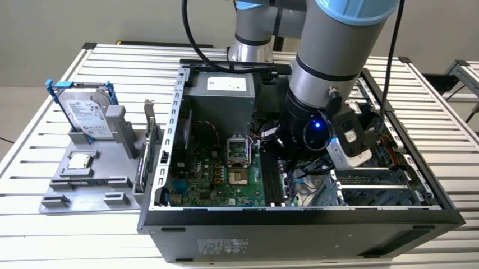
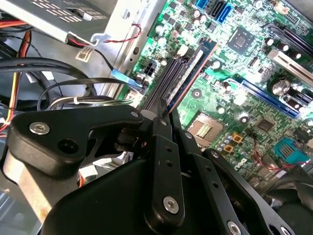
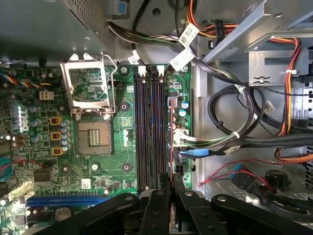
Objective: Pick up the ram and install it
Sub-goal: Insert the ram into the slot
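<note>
The ram (image 3: 171, 147) is a thin stick seen edge-on in both wrist views, and it lies lengthwise along the black memory slots (image 3: 149, 132) of the green motherboard (image 3: 122, 161). My gripper (image 3: 172, 185) is shut on the ram's middle, its black fingers (image 2: 164, 127) pressed together on it. In the second wrist view the ram (image 2: 193, 73) runs away from the fingertips, beside the slots (image 2: 168, 78). I cannot tell whether it is seated in a slot or just above one. In the exterior view the arm's wrist (image 1: 314, 131) reaches down into the open computer case (image 1: 299, 224), over the slots (image 1: 273, 179).
Near the slots are the processor socket (image 3: 93, 139) and its raised metal frame (image 3: 88, 88). Cable bundles (image 3: 234, 122) crowd the slots' other side. The grey power supply (image 1: 221, 95) fills the case's far end. A grey fixture outside the case holds a hard drive (image 1: 86, 117) and a processor chip (image 1: 80, 161).
</note>
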Robot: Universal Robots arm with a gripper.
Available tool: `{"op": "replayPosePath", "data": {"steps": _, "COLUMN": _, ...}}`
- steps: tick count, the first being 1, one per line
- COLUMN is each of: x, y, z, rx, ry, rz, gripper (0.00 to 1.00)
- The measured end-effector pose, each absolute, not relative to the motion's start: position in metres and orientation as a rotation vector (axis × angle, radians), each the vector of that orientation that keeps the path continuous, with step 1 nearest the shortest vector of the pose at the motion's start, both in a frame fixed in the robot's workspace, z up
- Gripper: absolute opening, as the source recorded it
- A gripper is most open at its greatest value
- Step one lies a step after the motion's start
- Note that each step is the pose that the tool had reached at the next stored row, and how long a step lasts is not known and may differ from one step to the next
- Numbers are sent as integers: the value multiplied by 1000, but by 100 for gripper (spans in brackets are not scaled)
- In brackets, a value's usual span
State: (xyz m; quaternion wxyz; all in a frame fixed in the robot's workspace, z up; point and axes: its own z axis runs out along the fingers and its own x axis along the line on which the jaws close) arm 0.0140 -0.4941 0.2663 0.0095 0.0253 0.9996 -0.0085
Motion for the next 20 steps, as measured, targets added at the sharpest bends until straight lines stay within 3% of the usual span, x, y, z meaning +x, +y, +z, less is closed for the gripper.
{"op": "replayPosePath", "data": {"steps": 20, "x": 14, "y": -493, "z": 254, "rx": 79, "ry": 3122, "rz": -27, "gripper": 0}}
